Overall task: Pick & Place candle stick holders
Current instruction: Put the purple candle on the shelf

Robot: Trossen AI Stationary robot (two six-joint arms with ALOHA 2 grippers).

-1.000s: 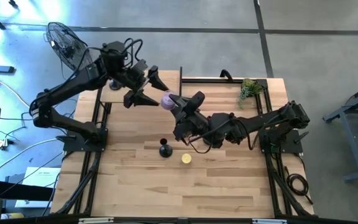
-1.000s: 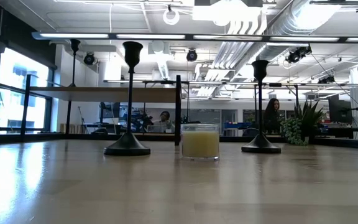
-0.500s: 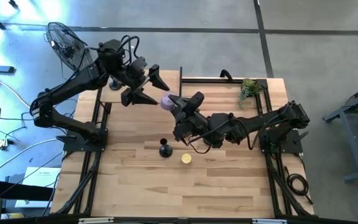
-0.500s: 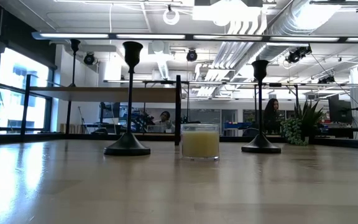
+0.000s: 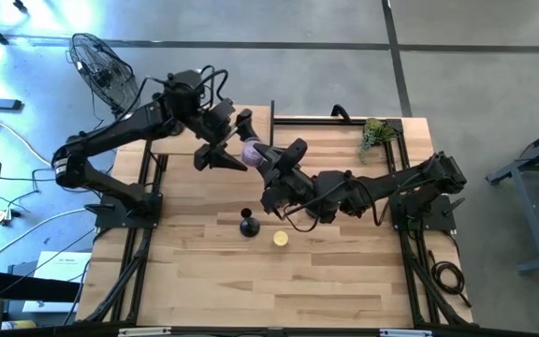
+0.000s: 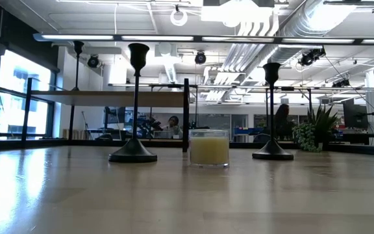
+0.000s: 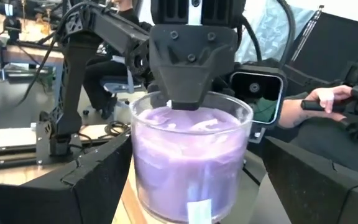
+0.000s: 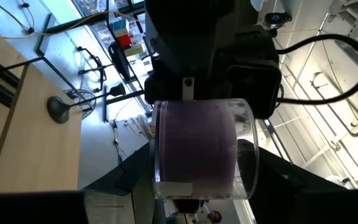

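- Purple wax in a clear glass jar, the purple candle (image 5: 250, 152), is held in the air above the middle of the bench's far edge.
- The jar is pinched by the right gripper (image 5: 262, 157), which is stretched across the bench (image 5: 344, 271) from the right side; in the right wrist view the purple candle (image 8: 197, 149) is seen clamped between that arm's own dark fingers.
- The left gripper (image 5: 242, 148) is brought in from the far left corner, its fingers spread wide on either side of the jar; in the left wrist view the purple candle (image 7: 190, 158) is seen between the two fingers, and no contact can be made out.
- One black candle stick holder (image 5: 248, 225) is stood upright near the bench's middle, just beside a small yellow candle (image 5: 280, 239).
- In the low view two candle stick holders are seen upright on the bench, the left holder (image 6: 134, 97) and the right holder (image 6: 271, 110), with the yellow candle (image 6: 209, 148) between them.
- A third holder (image 6: 78, 78) is seen farther back; what it stands on cannot be told.
- A potted plant (image 5: 374, 136) is set at the bench's far right corner.
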